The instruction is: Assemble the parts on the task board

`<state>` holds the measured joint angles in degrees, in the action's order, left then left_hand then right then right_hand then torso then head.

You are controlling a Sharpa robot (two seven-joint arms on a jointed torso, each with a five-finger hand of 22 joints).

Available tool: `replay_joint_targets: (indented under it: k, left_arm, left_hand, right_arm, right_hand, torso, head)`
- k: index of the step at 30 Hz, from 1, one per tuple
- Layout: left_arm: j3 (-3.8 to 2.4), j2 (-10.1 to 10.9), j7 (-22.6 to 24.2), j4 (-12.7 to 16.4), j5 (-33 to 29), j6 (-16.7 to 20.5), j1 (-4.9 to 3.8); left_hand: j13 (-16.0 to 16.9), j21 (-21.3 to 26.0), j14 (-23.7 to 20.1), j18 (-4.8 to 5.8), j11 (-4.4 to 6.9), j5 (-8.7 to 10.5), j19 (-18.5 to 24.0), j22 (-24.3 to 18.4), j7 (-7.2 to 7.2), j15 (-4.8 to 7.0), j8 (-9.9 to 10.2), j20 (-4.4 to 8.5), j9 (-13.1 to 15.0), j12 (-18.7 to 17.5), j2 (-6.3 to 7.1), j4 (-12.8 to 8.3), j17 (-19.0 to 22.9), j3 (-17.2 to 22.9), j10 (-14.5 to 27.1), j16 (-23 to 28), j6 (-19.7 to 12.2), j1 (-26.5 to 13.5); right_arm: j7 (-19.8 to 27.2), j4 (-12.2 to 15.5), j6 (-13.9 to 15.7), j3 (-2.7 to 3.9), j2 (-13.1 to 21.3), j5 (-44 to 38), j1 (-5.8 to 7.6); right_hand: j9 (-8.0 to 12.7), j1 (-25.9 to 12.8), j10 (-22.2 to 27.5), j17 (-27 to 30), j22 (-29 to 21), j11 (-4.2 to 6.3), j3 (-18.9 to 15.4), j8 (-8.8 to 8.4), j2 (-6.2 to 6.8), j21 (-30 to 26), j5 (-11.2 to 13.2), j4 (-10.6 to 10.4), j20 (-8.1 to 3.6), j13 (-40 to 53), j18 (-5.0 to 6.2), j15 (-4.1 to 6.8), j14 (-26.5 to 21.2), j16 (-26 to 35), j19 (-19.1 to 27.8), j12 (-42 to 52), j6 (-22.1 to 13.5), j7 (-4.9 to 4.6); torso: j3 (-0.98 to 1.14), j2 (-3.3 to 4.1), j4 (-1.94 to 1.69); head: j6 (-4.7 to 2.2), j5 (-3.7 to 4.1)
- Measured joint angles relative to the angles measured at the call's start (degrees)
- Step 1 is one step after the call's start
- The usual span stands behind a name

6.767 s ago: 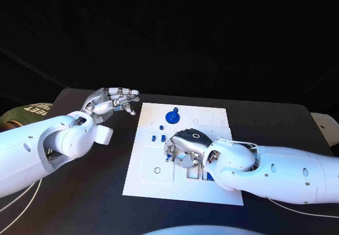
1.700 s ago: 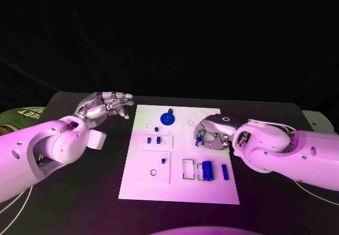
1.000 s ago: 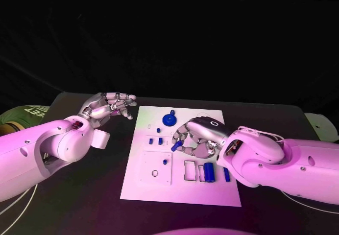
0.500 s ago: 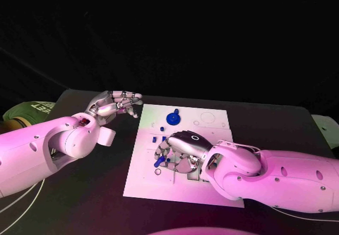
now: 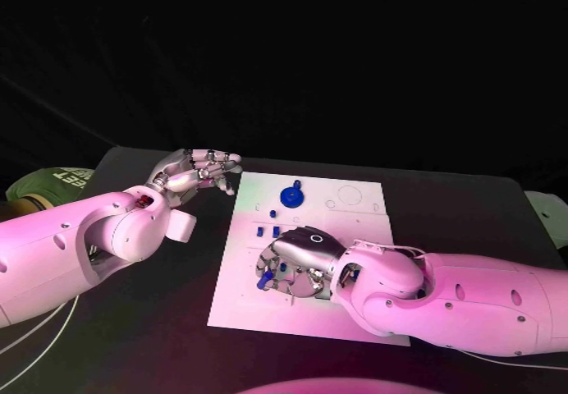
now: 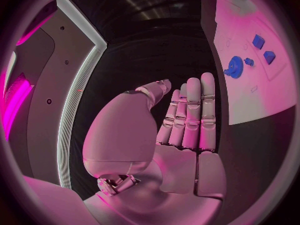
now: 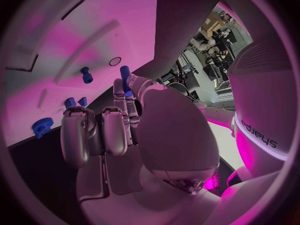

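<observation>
Head view: right hand (image 5: 299, 264), pinching a blue peg (image 5: 263, 281), has carried it from the task board (image 5: 362, 213)'s right side toward the near-left round hole, ready for insertion. Left hand (image 5: 195, 171) hovers loosely curled, empty, beyond the board's far-left corner.

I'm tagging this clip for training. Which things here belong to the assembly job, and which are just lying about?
Belonging to the job:
- task board
- blue peg, held in the right robot hand
- blue gear on the board
- small blue blocks

Just there:
- black table
- left robot hand, off the board, holding nothing
</observation>
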<state>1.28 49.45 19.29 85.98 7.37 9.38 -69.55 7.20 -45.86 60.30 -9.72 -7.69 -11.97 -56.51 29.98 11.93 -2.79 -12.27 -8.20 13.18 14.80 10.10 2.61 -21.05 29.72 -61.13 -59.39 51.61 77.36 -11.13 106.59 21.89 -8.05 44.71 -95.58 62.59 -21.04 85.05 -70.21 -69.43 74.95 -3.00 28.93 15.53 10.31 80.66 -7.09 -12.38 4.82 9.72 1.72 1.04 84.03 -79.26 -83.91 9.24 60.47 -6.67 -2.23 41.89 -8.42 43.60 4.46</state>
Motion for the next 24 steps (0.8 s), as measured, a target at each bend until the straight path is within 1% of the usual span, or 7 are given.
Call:
replay_joint_targets:
  k: [5, 6, 8, 24]
  left_arm:
    - [0.0, 0.0, 0.0, 0.0, 0.0, 0.0, 0.0]
    - [0.0, 0.0, 0.0, 0.0, 0.0, 0.0, 0.0]
    - [0.0, 0.0, 0.0, 0.0, 0.0, 0.0, 0.0]
    - [0.0, 0.0, -0.1, 0.0, 0.0, -0.1, 0.01]
  left_hand:
    - [0.0, 0.0, 0.0, 0.0, 0.0, 0.0, 0.0, 0.0, 0.0, 0.0, 0.0, 0.0, 0.0, 0.0, 0.0, 0.0, 0.0, 0.0, 0.0, 0.0, 0.0, 0.0]
    - [0.0, 0.0, 0.0, 0.0, 0.0, 0.0, 0.0, 0.0, 0.0, 0.0, 0.0, 0.0, 0.0, 0.0, 0.0, 0.0, 0.0, 0.0, 0.0, 0.0, 0.0, 0.0]
    - [0.0, 0.0, 0.0, 0.0, 0.0, 0.0, 0.0, 0.0, 0.0, 0.0, 0.0, 0.0, 0.0, 0.0, 0.0, 0.0, 0.0, 0.0, 0.0, 0.0, 0.0, 0.0]
    - [0.0, 0.0, 0.0, 0.0, 0.0, 0.0, 0.0, 0.0, 0.0, 0.0, 0.0, 0.0, 0.0, 0.0, 0.0, 0.2, 0.0, -0.2, 0.0, 0.0, 0.0, 0.0]
  right_arm:
    - [-0.3, 0.0, -1.3, 0.0, -0.1, -1.1, -0.06]
    - [-0.5, 0.0, -1.5, 0.0, -0.1, -1.5, -0.07]
    - [-0.8, 0.0, -1.8, 0.0, -0.1, -2.1, -0.08]
    - [-4.2, 0.0, -2.9, -0.01, -0.4, -6.7, -0.2]
  right_hand:
    - [0.0, 0.0, 0.0, -0.2, 0.0, 0.0, 0.0, 0.0, 0.01, 0.0, 0.0, 0.0, 0.0, 0.0, 0.0, 0.0, 0.0, 0.0, 0.0, 0.0, 0.0, -0.01]
    - [0.0, -0.3, 0.0, -0.2, 0.0, -0.01, 0.0, 0.0, 0.29, 0.0, 0.0, 0.0, 0.0, 0.0, 0.0, 0.0, 0.0, 0.0, 0.0, 0.0, 0.0, -0.01]
    - [0.0, -0.3, 0.0, -0.2, 0.0, -0.01, 0.2, 0.0, 0.29, 0.2, 0.0, 0.2, 0.0, 0.0, 0.0, 0.0, 0.0, -0.1, 0.0, -0.2, 0.0, -0.02]
    - [-0.2, -0.3, -0.1, -0.4, 0.0, -0.1, 0.2, -0.11, 0.29, 0.7, 0.1, 0.2, 0.0, 0.0, 0.0, 0.0, 0.0, -0.2, 0.0, -0.2, -0.1, -0.11]
  torso:
    - [0.01, -0.01, -0.01]
    - [0.01, -0.01, 0.0]
    - [0.01, -0.01, 0.0]
    - [0.02, -0.04, 0.01]
  head:
    - [0.14, -0.03]
    - [0.15, -0.03]
    - [0.18, -0.03]
    - [0.15, 0.23]
